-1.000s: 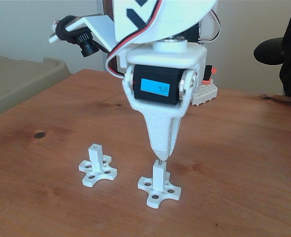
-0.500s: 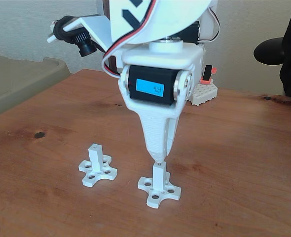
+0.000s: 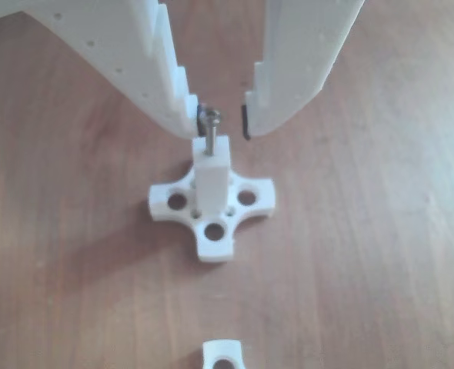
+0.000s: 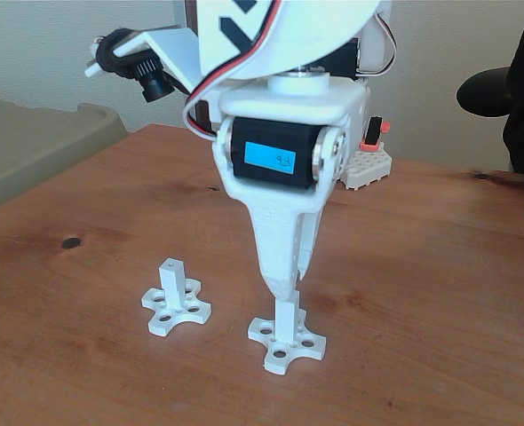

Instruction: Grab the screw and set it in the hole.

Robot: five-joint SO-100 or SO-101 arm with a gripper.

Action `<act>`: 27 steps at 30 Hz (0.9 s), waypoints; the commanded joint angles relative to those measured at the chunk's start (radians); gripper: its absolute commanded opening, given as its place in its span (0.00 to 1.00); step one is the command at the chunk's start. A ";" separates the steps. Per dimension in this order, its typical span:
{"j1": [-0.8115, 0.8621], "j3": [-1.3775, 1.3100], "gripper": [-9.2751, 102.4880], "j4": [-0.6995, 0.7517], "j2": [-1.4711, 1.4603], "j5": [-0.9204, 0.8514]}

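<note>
In the other view the screw (image 3: 211, 129) stands upright with its shank down in the hole at the top of a white post (image 3: 211, 175); its shiny head sticks out above the end face. My gripper (image 3: 221, 123) is open around the head. The left fingertip (image 3: 182, 115) is close beside the head and the right fingertip (image 3: 267, 115) stands clear of it. In the fixed view the gripper (image 4: 289, 286) points straight down onto the nearer post (image 4: 286, 319). A second post (image 4: 172, 277) stands to its left with its bore empty.
The posts sit on a brown wooden table (image 4: 440, 293). A white brick-like block with a red and black part (image 4: 369, 164) lies at the back. A tan bin (image 4: 31, 142) borders the table's left side, and a dark object (image 4: 497, 89) sits at the right edge.
The gripper has sunk slightly onto the nearer post and its fingers have parted. The screw tip seen below the fingers earlier now sits inside the post.
</note>
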 commanded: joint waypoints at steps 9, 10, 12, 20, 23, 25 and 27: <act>0.026 -0.017 0.15 0.052 0.143 0.011; 0.029 -0.017 0.15 0.052 0.146 0.011; 0.040 -0.015 0.15 0.052 0.152 0.006; 0.101 0.026 0.15 0.041 0.236 -0.014; 0.117 0.058 0.13 0.035 0.293 -0.032; 0.123 0.087 0.08 0.034 0.334 -0.057; 0.123 0.129 0.04 0.029 0.377 -0.080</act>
